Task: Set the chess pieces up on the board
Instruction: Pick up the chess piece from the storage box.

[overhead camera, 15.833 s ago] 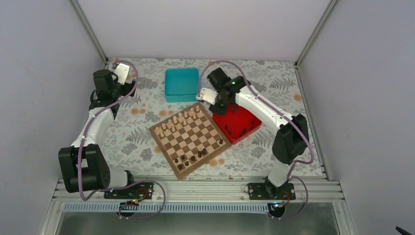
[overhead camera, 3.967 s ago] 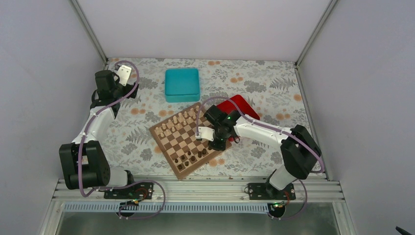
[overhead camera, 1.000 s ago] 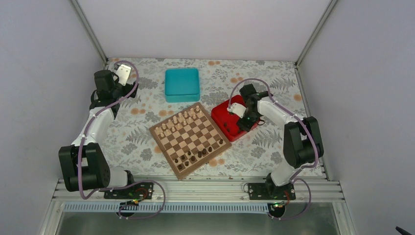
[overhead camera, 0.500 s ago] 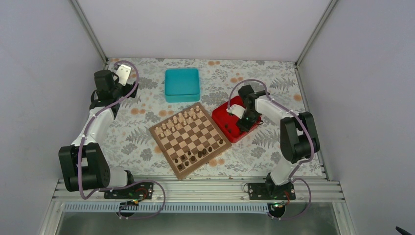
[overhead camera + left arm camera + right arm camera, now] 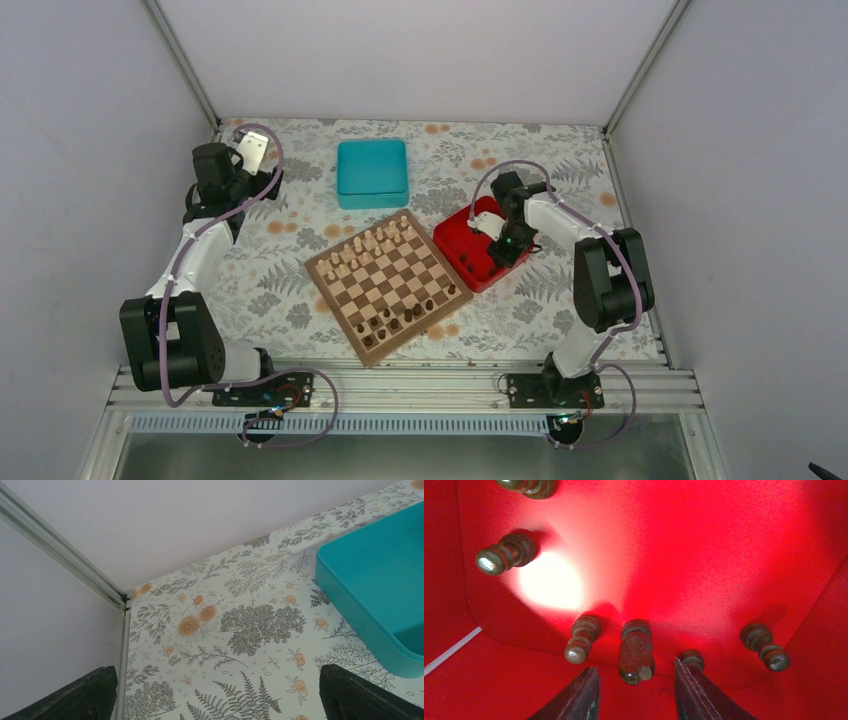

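Note:
The board (image 5: 385,283) lies at the table's middle. Several dark chess pieces (image 5: 398,318) stand along its near edge, and pale ones (image 5: 366,244) stand along the far edge. More dark pieces stand in the red tray (image 5: 468,232). My right gripper (image 5: 497,242) is lowered into that tray. In the right wrist view it (image 5: 635,669) is open astride a taller dark piece (image 5: 636,647), with a gap on each side. A pawn (image 5: 581,645) stands just to the left, and another piece (image 5: 691,655) is half hidden behind the right finger. My left gripper (image 5: 216,680) is open and holds nothing.
A teal box (image 5: 372,172) sits behind the board; its corner (image 5: 370,590) shows in the left wrist view. The left arm is parked at the far left corner by the wall post (image 5: 75,560). Other dark pieces (image 5: 504,555) stand deeper in the tray.
My right arm has gone from the board's right edge back to the red tray and, over the last second, shifted slightly within it. The left arm has not moved.

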`<state>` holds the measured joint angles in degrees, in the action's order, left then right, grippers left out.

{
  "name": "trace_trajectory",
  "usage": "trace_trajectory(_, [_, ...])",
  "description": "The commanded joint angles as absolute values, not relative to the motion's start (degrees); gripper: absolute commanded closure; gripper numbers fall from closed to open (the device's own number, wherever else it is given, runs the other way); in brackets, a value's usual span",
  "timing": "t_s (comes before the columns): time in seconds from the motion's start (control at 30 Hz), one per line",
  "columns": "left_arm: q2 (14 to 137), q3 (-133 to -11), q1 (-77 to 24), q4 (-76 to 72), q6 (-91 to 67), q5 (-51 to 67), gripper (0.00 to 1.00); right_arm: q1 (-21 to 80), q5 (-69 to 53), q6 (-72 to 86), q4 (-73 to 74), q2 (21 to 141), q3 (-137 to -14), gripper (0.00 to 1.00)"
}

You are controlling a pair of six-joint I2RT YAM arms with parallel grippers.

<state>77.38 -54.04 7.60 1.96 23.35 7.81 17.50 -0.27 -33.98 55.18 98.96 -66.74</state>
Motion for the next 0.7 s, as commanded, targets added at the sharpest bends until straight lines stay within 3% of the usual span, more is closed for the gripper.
trace_trajectory(0.0, [76.58,-53.98,7.59,1.05,23.36,9.05,0.0,17.04,-0.29,-33.33,56.17,99.06,-67.12,0.61])
trace_trajectory(0.2, [76.64,-53.86,7.6,0.97,23.38,8.98,0.0,17.01,-1.18,-33.35,55.55,100.02,-66.47,0.64])
trace_trajectory(0.67, [76.29,-53.67,7.6,0.91,23.29,9.05,0.0,17.03,-1.91,-33.31,55.26,99.17,-67.34,0.84])
